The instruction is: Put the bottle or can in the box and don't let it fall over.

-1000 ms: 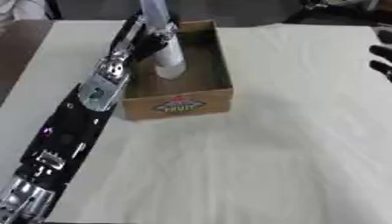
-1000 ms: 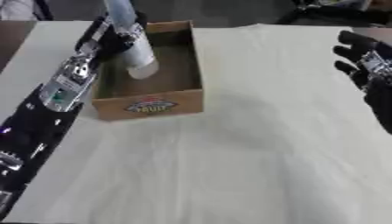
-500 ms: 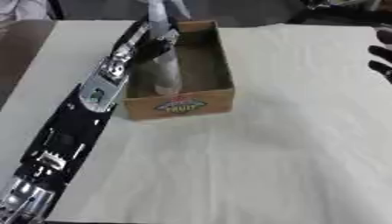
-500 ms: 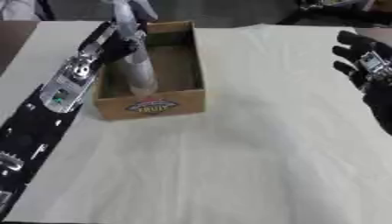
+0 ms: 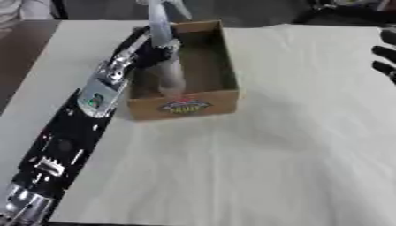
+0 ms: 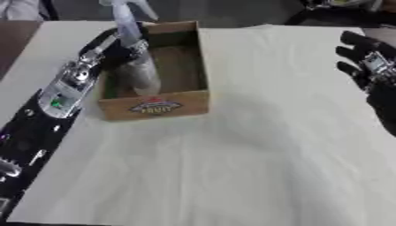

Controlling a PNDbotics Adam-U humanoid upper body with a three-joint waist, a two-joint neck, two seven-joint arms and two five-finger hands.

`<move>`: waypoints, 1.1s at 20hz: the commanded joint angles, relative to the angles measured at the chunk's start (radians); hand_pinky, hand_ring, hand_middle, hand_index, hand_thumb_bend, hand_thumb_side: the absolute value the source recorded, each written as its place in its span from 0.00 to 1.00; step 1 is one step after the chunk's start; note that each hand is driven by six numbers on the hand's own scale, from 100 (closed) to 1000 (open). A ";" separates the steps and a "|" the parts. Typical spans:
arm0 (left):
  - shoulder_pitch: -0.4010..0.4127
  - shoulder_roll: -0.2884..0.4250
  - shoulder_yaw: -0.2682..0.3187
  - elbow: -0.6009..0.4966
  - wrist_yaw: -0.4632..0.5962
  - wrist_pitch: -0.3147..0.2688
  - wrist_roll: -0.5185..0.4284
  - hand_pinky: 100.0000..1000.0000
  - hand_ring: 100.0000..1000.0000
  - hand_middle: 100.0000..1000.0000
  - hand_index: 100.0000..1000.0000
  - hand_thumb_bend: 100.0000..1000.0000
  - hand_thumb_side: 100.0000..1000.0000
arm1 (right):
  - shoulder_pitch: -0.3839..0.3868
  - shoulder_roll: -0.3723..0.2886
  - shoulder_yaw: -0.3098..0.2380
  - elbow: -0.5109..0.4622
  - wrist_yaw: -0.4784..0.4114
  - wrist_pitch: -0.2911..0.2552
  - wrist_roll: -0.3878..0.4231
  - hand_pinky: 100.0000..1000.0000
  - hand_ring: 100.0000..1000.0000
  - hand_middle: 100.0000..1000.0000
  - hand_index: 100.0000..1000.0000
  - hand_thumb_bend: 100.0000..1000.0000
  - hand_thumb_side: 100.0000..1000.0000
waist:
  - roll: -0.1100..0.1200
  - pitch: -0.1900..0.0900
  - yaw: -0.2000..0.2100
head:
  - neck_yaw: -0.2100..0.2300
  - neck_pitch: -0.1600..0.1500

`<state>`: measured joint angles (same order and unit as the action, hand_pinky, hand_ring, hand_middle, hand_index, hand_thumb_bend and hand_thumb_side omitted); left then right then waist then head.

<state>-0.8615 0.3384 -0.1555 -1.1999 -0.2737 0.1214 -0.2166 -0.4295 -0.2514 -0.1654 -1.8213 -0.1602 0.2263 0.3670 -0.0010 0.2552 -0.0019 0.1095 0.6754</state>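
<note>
The robot's left hand [image 5: 148, 49] is curled round a clear spray bottle [image 5: 169, 70] standing nearly upright inside the cardboard box [image 5: 224, 75] on the bench [image 5: 294, 145], with release apparently left, while the right hand [image 6: 370, 66] rests open at the right edge.

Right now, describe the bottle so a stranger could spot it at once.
Find the cardboard box left of centre on the white table. The bottle stands inside it, gripped by the left hand: the only tall, clear thing, with a spray-type top.
</note>
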 commanded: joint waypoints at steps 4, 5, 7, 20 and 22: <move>0.027 0.052 0.020 -0.169 -0.034 0.058 -0.013 1.00 1.00 1.00 0.89 0.00 0.64 | -0.006 -0.029 -0.005 -0.018 0.002 -0.005 -0.001 1.00 1.00 1.00 0.82 0.00 0.54 | 0.002 -0.020 0.004 | -0.007 0.000; 0.036 0.057 0.022 -0.188 -0.041 0.070 -0.018 1.00 1.00 1.00 0.90 0.00 0.64 | -0.006 -0.030 -0.006 -0.018 0.002 -0.006 -0.001 1.00 1.00 1.00 0.82 0.00 0.54 | 0.002 -0.019 0.005 | -0.008 0.000; 0.055 0.066 0.025 -0.227 -0.060 0.092 -0.029 1.00 1.00 1.00 0.90 0.00 0.64 | -0.006 -0.030 -0.007 -0.019 0.002 -0.006 -0.002 1.00 1.00 1.00 0.82 0.00 0.54 | 0.003 -0.019 0.006 | -0.010 0.000; 0.230 0.132 0.058 -0.503 -0.023 0.152 -0.119 1.00 1.00 1.00 0.86 0.00 0.64 | -0.002 -0.043 -0.015 -0.022 0.001 -0.007 -0.012 1.00 1.00 1.00 0.82 0.00 0.53 | 0.007 -0.018 0.019 | -0.029 0.012; 0.255 0.135 0.068 -0.537 0.003 0.164 -0.115 1.00 1.00 1.00 0.85 0.00 0.64 | -0.001 -0.044 -0.015 -0.022 0.001 -0.008 -0.013 1.00 1.00 1.00 0.82 0.00 0.54 | 0.007 -0.018 0.022 | -0.031 0.011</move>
<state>-0.5969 0.4425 -0.1044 -1.6997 -0.2860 0.2794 -0.3290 -0.4216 -0.2693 -0.1723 -1.8236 -0.1601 0.2202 0.3585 0.0046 0.2552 0.0195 0.0807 0.6849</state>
